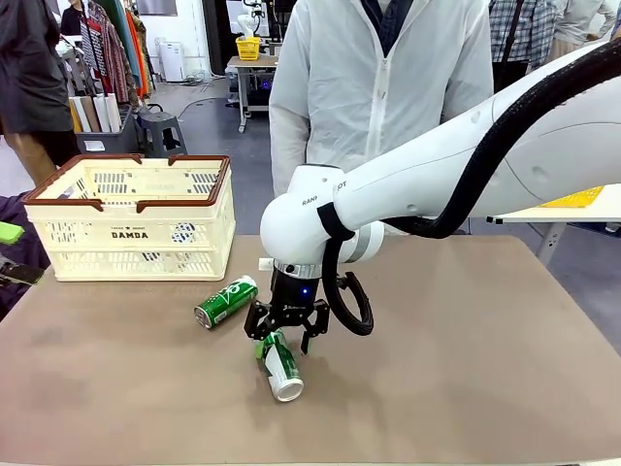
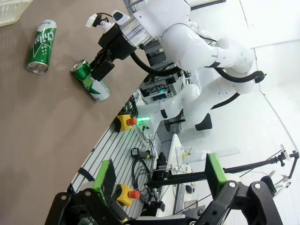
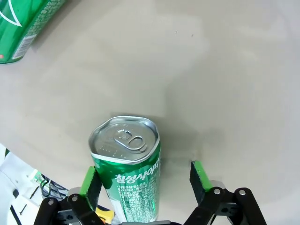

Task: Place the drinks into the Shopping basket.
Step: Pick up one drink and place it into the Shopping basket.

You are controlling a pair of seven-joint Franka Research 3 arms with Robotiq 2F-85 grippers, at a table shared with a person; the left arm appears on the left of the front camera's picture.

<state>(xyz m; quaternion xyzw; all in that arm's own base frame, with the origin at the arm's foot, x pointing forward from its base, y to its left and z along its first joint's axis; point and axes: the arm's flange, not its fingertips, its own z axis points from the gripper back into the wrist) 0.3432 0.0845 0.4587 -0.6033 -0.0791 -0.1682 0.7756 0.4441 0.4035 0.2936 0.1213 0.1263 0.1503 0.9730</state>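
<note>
**Left gripper** (image 2: 159, 180): jaws wide and empty, parked close beside the basket, probably idle.

**Basket** (image 1: 87, 233): upright with its mouth up, ready to receive.

**Green can** (image 1: 225, 301): lies on its side just right of the basket's front corner.

**Right gripper** (image 1: 286, 330): farther right of the basket, straddling a second can (image 1: 281, 367) that lies on its side. The jaws are spread, one pad beside the can and the other apart, so it is not gripped. The can's rim looks dented.

**Obstruction:** the green can lies on the direct line to the basket.

**Person** (image 1: 378, 87): stands beyond and right of the basket.
</note>
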